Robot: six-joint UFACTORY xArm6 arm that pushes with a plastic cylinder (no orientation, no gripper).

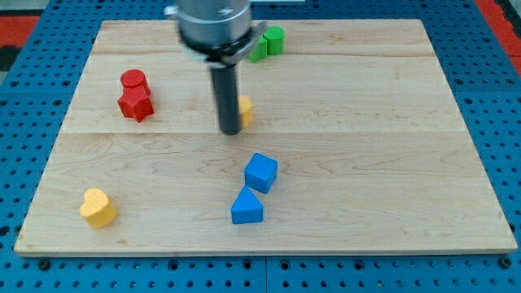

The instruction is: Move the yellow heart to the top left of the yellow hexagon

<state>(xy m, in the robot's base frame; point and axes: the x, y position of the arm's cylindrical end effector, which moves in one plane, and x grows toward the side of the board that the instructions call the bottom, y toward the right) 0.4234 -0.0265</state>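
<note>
Approach step: heart untouched, tip far from it

Camera view: yellow heart (pixel 98 207) sits near the board's (pixel 407 163) bottom-left corner, well apart from everything else. Yellow hexagon (pixel 244 109) lies near the middle, mostly hidden behind the rod, only its right edge showing. My tip (pixel 230 130) rests just beside that hexagon, at its left; touching or merely in front, cannot tell. No jaws to open or close here, just a plain rod, holding nothing.

Judged as the opening stage: heart not yet engaged, goal spot up and left of the hexagon unoccupied. Next move likely calls for travelling to the view's bottom-left, getting below and left of the heart, then pushing it up and rightward in a long diagonal, stopping short of the hexagon. Worth avoiding a nudge to the hexagon on departure, and steering clear of the red pair (pixel 135 95) near the goal area.

Pose: rod upright, dark, hanging from a grey cylindrical mount (pixel 213 28) at the view's top. Blue cube (pixel 260 172) and blue wedge-like block (pixel 247 207) below the tip; green blocks (pixel 269 41) behind the mount.
</note>
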